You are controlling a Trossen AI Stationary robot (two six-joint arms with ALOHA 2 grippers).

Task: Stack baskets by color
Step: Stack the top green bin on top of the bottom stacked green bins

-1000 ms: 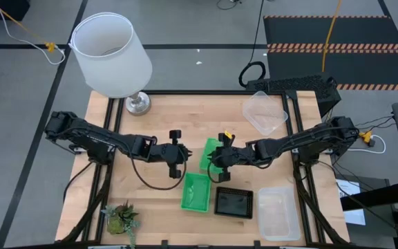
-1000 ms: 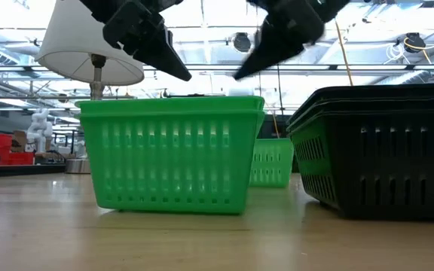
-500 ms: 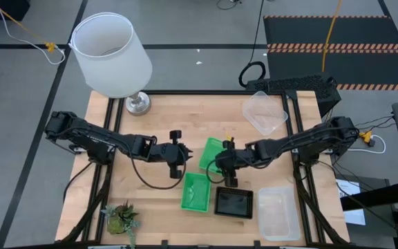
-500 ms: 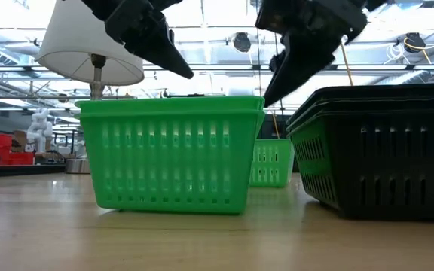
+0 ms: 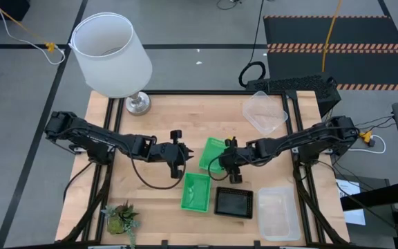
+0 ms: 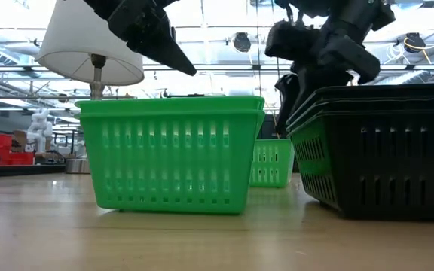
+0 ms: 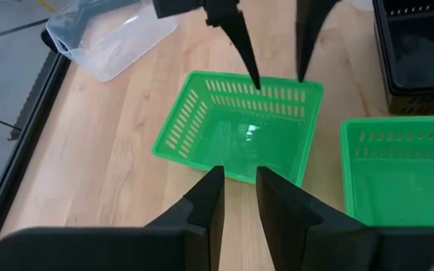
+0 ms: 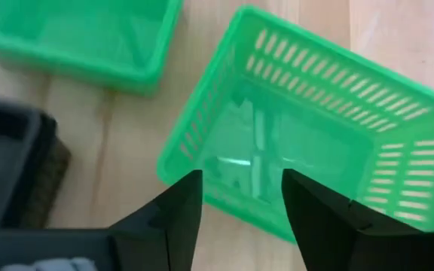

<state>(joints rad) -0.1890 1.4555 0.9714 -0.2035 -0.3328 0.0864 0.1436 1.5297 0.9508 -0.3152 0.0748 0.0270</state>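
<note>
A single green basket [image 5: 212,153] sits tilted on the table's middle, resting on its bottom. My right gripper [image 5: 231,168] is open, its fingers pointing steeply down at that basket's right-hand end [image 8: 232,197]. My left gripper [image 5: 177,164] hangs to the left of the basket [image 7: 239,139], its fingers [image 7: 211,197] a narrow gap apart and holding nothing. Near the front edge stand a stack of green baskets [image 5: 196,191] and a black stack [image 5: 234,202]. A clear basket [image 5: 276,211] sits at the front right, and another clear one [image 5: 264,112] at the far right. My right gripper's fingertips [image 7: 256,81] are down at the rim of the single green basket's right-hand end [image 7: 281,92], coming from above and from the right. I cannot tell whether they touch the rim.
A white lamp [image 5: 110,55] stands at the far left corner and a small potted plant [image 5: 121,218] at the near left corner. In the low view the green stack [image 6: 172,154] and the black stack [image 6: 383,150] stand close in front. Bare wood lies at the left.
My right gripper has sunk toward the single green basket and shifted a little toward the near edge, tipping more steeply downward, and its fingers have opened. My left gripper has kept its place.
</note>
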